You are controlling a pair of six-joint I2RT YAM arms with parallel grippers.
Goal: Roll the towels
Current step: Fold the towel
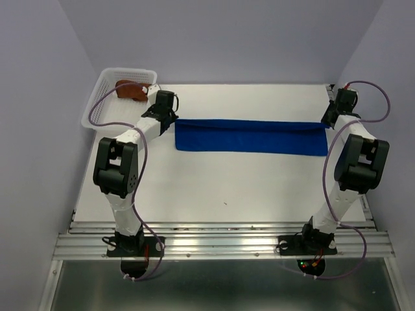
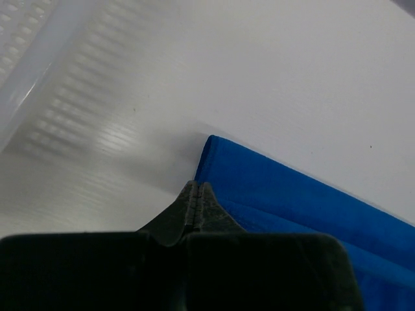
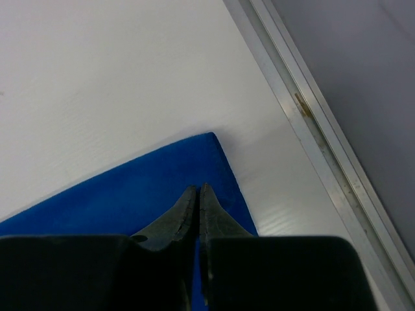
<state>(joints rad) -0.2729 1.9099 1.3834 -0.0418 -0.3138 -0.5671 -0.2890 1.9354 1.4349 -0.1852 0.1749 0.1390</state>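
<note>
Blue towel (image 1: 251,137), folded into a long strip, has its far edge held up off table (image 1: 214,188) by both grippers. Left gripper (image 2: 196,189) closed tight at its corner; right gripper (image 3: 198,191) closed over my other end, nipping cloth. Rust-brown towel (image 1: 131,90) in basket (image 1: 97,110).

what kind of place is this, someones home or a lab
Probably a robotics lab cell, not a home: a left arm and right arm bolted to a metal rail, a white table boxed in by plain walls, a blue towel and basket as props.
</note>
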